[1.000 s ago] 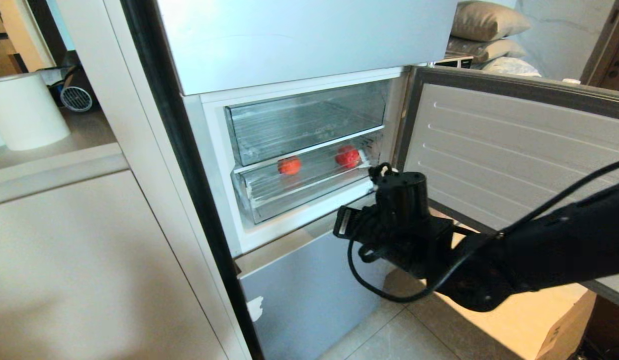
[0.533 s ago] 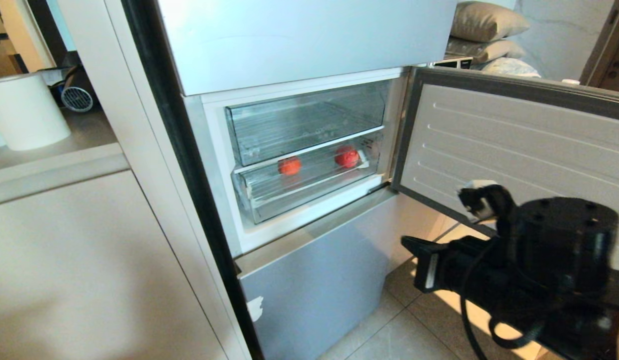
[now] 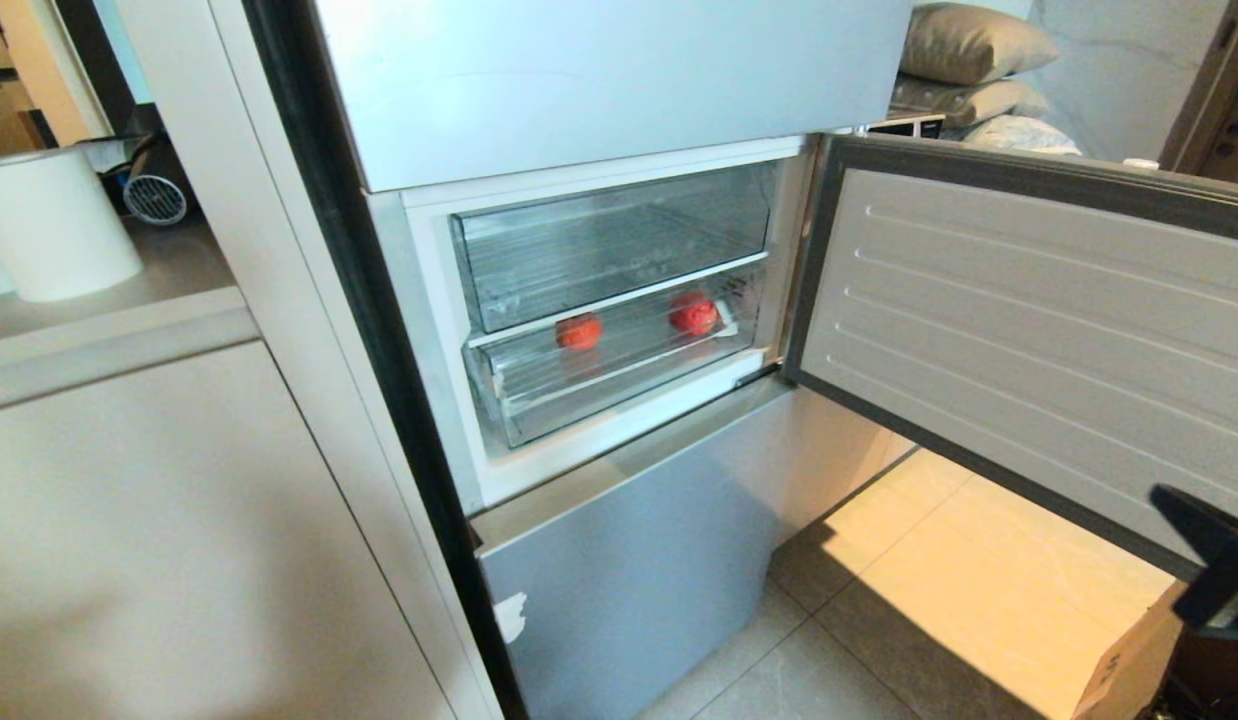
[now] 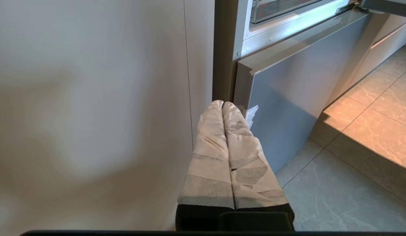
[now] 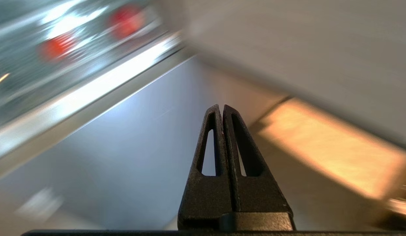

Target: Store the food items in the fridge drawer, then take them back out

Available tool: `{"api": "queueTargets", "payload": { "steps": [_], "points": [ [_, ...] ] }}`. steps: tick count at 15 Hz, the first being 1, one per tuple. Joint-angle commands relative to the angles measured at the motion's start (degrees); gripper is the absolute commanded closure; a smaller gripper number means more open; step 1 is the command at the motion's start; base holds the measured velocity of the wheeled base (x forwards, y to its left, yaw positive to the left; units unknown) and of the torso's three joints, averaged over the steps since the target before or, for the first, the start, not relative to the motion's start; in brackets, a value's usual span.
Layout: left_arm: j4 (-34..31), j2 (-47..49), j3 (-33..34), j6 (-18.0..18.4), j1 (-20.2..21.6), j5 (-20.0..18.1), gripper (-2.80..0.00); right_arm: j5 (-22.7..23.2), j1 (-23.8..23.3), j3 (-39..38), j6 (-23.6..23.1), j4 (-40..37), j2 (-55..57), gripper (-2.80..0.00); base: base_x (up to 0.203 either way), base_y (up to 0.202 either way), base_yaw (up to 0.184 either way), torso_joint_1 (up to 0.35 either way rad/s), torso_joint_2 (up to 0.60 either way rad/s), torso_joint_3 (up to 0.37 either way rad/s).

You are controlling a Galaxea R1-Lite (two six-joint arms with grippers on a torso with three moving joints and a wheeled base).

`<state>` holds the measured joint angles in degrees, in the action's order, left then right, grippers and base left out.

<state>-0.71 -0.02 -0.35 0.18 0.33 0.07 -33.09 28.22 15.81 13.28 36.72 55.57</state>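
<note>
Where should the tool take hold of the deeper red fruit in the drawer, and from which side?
Probably across the round middle of the deeper red fruit, coming from the open front and over the fridge drawer's low wall. The clear bin close above seems to block a reach from above.

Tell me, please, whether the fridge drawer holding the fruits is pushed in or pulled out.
Pushed in: the fridge drawer sits inside the compartment frame, both fruits behind its clear front.

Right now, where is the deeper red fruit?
Head view: deeper red fruit sits inside the fridge drawer, at its right end, right of the orange-red fruit.
</note>
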Motion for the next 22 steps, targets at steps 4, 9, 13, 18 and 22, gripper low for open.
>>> {"api": "queueTargets", "payload": {
  "steps": [4, 9, 13, 18, 22],
  "points": [
    [0.0, 0.0, 0.0, 0.0, 0.0, 0.0, 0.00, 9.3, -30.1, -2.6, -3.8, -13.6, -33.6, 0.00, 0.000, 0.000, 0.000, 0.000, 0.00, 0.000],
    [0.0, 0.0, 0.0, 0.0, 0.0, 0.0, 0.00, 15.1, -49.0, 7.3, 6.7, -17.8, -24.6, 0.00, 0.000, 0.000, 0.000, 0.000, 0.00, 0.000],
    [0.0, 0.0, 0.0, 0.0, 0.0, 0.0, 0.00, 24.9, -65.2, 11.6, 16.2, -12.5, -5.6, 0.00, 0.000, 0.000, 0.000, 0.000, 0.00, 0.000],
    [0.0, 0.0, 0.0, 0.0, 0.0, 0.0, 0.00, 32.2, -80.2, 18.4, 24.3, 0.9, 15.3, 0.00, 0.000, 0.000, 0.000, 0.000, 0.00, 0.000],
    [0.0, 0.0, 0.0, 0.0, 0.0, 0.0, 0.00, 37.2, -89.7, 25.6, 27.8, 10.1, 25.1, 0.00, 0.000, 0.000, 0.000, 0.000, 0.00, 0.000]
  ]
}}
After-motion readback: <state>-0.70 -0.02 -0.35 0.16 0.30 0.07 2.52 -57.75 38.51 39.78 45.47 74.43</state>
